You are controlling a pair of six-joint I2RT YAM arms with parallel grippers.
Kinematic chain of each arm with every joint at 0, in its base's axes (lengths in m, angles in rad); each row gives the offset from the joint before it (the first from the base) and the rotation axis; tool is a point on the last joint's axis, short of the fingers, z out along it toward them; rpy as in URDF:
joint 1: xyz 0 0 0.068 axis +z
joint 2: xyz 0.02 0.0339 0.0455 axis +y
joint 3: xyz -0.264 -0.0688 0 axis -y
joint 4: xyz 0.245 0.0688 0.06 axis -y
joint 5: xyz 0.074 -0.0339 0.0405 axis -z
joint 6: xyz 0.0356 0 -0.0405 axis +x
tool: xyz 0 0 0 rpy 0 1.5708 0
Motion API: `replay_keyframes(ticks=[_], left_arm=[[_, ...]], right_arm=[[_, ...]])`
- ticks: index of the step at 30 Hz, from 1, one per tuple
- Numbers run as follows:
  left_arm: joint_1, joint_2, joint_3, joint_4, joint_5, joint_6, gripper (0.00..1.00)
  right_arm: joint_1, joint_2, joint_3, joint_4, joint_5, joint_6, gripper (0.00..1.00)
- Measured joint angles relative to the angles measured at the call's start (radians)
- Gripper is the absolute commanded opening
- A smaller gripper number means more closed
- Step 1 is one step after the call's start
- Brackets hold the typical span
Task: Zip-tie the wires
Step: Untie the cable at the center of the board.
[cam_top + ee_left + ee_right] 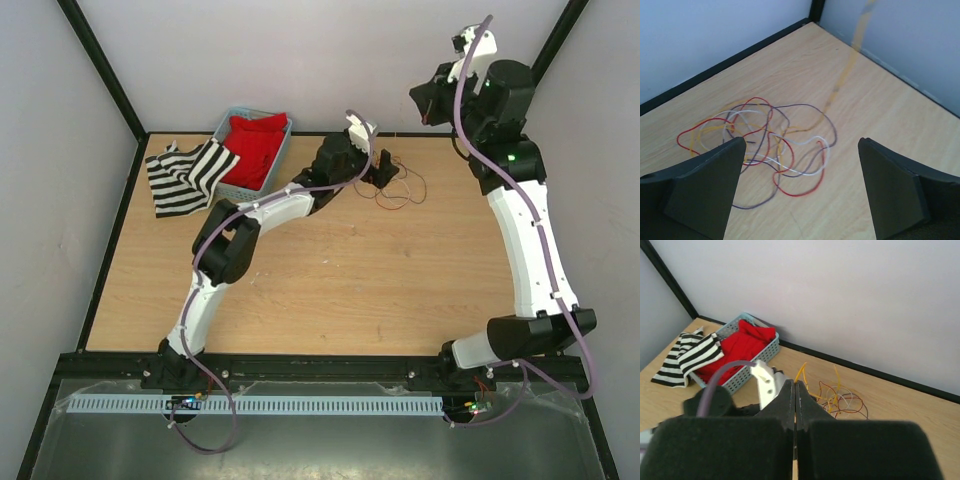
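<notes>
1. While both arms reach over it, the wooden tabletop (330, 290) takes up most of the overhead view, with pale walls on three sides.
2. The right arm (525, 240) stands tall along the right side, its wrist raised high near the back right corner.
3. The left arm (215, 260) stretches low and diagonally from its base toward the back middle of the table.
4. A pale blue plastic basket (245, 185) sits at the back left, holding a red cloth (255, 140).
5. A black-and-white striped cloth (185, 175) lies against the basket's left side, one end draped over its rim.
6. Most of the wires (765, 145) lie loose on the table at the back, right of centre, in red, yellow, dark and white loops.
7. The left gripper (802, 142) is spread wide just beside the bunch, gripping nothing.
8. The right gripper (795, 390) has its fingers pressed together, with a yellow wire held between them, well above the other wires.
</notes>
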State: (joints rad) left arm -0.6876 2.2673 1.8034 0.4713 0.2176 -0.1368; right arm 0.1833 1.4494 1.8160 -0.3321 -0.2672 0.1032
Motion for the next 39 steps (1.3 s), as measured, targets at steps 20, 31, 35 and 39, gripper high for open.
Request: replay_keyframes(ticks=[20, 31, 35, 39], left_arm=[[0.060, 0.177, 0.498, -0.127, -0.031, 0.113, 0.00], [0.208, 0.149, 0.732, -0.175, -0.007, 0.127, 0.07], [0.236, 0.148, 0.738, -0.203, -0.007, 0.125, 0.10], [0.242, 0.133, 0.750, -0.219, 0.002, 0.109, 0.15]], right_arm=[[-0.013, -0.372, -0.312, 0.002, 0.113, -0.013, 0.00], [-0.153, -0.294, -0.615, -0.012, 0.247, 0.016, 0.00], [-0.166, -0.314, -0.642, 0.021, 0.264, 0.028, 0.00], [-0.166, -0.314, -0.671, 0.054, 0.280, 0.039, 0.00]])
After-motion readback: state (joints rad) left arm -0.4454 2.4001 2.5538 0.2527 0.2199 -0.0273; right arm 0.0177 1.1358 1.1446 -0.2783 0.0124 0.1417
